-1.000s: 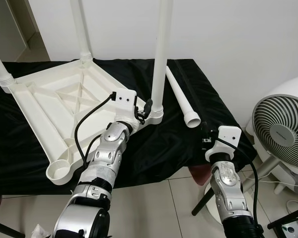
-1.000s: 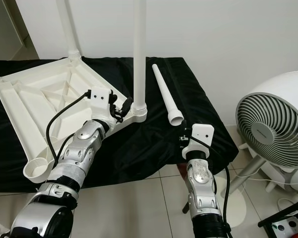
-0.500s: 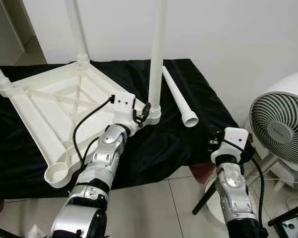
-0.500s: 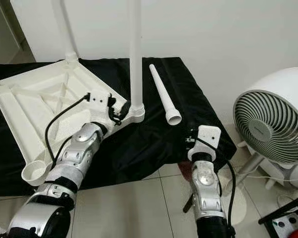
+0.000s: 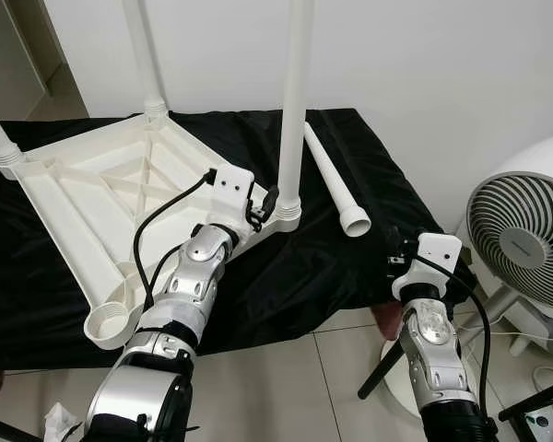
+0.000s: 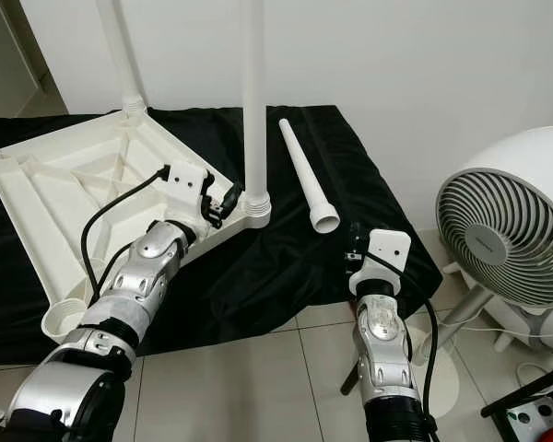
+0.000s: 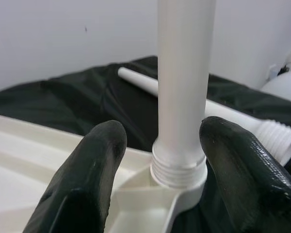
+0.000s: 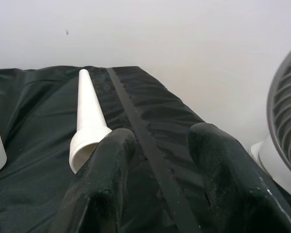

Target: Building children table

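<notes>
Black cloth [image 5: 286, 276] covers the bench; the upturned tabletop [image 5: 92, 193] carries three legs. Left gripper [image 7: 157, 160] sits open just short of the near-right leg [image 7: 184, 87]. Right gripper [image 8: 157, 160], open, holds still to the right of the loose leg [image 5: 332, 180]; one socket [image 5: 109, 322] remains.

You're looking at a plain white wall [image 5: 442, 64] running behind the whole scene, evenly lit with no hard shadows. In front of it stands a low surface draped in glossy black cloth [image 5: 332, 249], creased and hanging over the near edge. Below that you have a floor of pale tiles [image 5: 286, 387] with thin grout lines. To your right sits a round white fan [image 5: 525, 244] on a stand, its grille facing you, with a white cable trailing along the floor beside it. At the far left you can see a doorway edge [image 5: 32, 46] opening onto a dimmer space.
</notes>
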Controlling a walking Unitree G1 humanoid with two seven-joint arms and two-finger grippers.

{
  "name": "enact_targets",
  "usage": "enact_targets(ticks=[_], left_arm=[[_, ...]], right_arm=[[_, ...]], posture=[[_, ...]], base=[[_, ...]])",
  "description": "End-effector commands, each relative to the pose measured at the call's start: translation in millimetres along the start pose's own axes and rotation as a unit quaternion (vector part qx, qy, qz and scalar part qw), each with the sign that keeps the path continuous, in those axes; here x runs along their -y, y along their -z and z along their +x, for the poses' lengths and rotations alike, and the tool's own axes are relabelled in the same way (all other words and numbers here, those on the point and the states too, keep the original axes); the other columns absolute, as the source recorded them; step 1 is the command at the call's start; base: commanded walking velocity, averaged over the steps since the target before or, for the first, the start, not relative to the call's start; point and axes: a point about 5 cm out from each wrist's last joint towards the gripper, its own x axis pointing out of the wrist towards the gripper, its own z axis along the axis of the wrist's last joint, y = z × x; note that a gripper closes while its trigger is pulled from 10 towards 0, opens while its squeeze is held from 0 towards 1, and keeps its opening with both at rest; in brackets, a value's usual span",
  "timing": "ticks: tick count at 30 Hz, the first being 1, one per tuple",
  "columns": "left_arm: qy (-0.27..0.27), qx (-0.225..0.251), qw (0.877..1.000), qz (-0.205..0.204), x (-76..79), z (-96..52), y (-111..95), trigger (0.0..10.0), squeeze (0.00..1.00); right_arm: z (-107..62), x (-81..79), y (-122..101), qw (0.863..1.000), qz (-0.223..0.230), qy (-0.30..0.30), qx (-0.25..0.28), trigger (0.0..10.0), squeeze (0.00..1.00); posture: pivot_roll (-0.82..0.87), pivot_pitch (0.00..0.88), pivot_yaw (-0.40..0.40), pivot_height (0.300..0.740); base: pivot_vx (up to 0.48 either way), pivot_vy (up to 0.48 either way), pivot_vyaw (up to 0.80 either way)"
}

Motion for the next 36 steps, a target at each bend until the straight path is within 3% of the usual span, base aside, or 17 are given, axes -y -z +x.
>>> enact_targets(ticks=[1,5,12,23,24,27,36], left_arm=[[0.018,-0.026,0.999,0.002,-0.3,-8.7,15.5,10.0,0.00],[0.016,-0.035,0.999,0.012,-2.1,-11.7,20.2,10.0,0.00],[-0.003,-0.047,0.999,-0.013,-3.4,-10.1,18.9,10.0,0.00],[0.027,-0.020,0.999,-0.005,2.8,-9.8,11.6,10.0,0.00],[0.044,-0.017,0.999,-0.017,6.5,-10.1,10.8,10.0,0.00],[0.105,-0.008,0.994,-0.003,23.0,-12.6,10.0,10.0,0.00],[0.168,-0.003,0.986,0.006,41.8,-14.9,8.4,10.0,0.00]], right_arm=[[-2.8,0.9,3.1,1.000,0.010,0.000,-0.005,10.0,0.00],[-2.6,-0.5,6.6,1.000,0.004,-0.003,-0.009,10.0,0.00],[1.0,-3.5,7.9,1.000,0.012,-0.012,-0.018,10.0,0.00],[7.7,6.3,6.2,1.000,0.002,-0.005,-0.014,10.0,0.00],[7.3,6.2,6.4,1.000,0.007,-0.008,-0.012,10.0,1.00],[8.2,9.2,7.0,1.000,0.014,-0.010,-0.010,10.0,1.00],[20.5,21.1,7.7,1.000,0.002,-0.019,-0.014,10.0,1.00]], posture=[[-0.09,0.000,0.016,0.740],[-0.08,0.000,0.009,0.740],[-0.06,0.000,-0.009,0.740],[-0.07,0.000,0.014,0.740],[-0.07,0.000,0.013,0.740],[-0.07,0.000,0.005,0.740],[-0.06,0.000,-0.018,0.740]], base=[[0.000,0.000,0.00],[0.000,0.000,0.00],[0.000,0.000,0.00],[0.000,0.000,0.00],[0.000,0.000,0.00],[0.000,0.000,0.00],[0.000,0.000,0.00]])
